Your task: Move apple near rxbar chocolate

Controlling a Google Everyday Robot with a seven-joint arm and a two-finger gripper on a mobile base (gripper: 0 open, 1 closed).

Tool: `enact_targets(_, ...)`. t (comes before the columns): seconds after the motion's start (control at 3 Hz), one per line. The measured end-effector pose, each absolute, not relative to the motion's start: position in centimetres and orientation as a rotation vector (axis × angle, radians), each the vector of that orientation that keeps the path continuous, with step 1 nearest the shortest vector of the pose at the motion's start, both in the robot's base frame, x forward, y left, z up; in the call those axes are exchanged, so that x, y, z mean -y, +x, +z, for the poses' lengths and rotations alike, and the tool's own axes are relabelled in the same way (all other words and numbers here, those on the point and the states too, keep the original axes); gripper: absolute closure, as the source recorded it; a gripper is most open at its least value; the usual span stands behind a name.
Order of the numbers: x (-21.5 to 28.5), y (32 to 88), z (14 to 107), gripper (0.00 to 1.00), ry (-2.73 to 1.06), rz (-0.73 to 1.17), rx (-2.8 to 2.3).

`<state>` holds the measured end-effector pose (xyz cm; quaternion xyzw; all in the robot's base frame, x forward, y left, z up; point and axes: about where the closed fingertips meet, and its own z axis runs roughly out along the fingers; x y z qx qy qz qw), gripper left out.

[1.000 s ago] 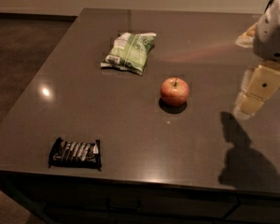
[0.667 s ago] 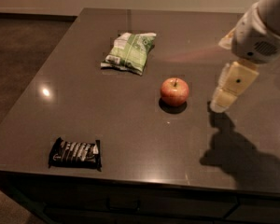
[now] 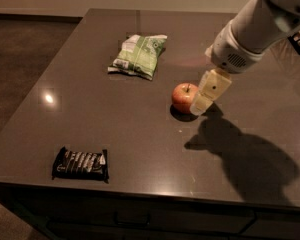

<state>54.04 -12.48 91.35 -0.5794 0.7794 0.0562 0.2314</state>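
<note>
Well, nearest to me the rxbar chocolate (image 3: 80,164) lies flat close to the front left edge of the dark table (image 3: 140,139), well apart from everything else. Further in, right of centre, the apple (image 3: 184,97) sits upright with its stem pointing up. The gripper (image 3: 200,103) is down at the apple's right side, against it or very nearly so; it is fully open. I'd judge the apple firm, smooth-skinned and fairly light, and apt to roll or slip out if pinched off-centre. It wants holding across its widest part, at mid-height, with a moderate squeeze. Beyond it, toward the back, lies a green-and-white snack bag (image 3: 137,55), which is no part of this job.
</note>
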Motion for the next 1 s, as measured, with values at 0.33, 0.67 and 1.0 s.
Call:
enact_targets(0.33,10.7,55.4,89.3,0.00,-1.587,0.189,-2.128)
enact_targets(0.67,9.7,55.9,87.7,0.00,-1.623,0.174,-2.102)
enact_targets(1.0,9.3,56.2,86.6,0.00,-1.667,0.162,-2.096)
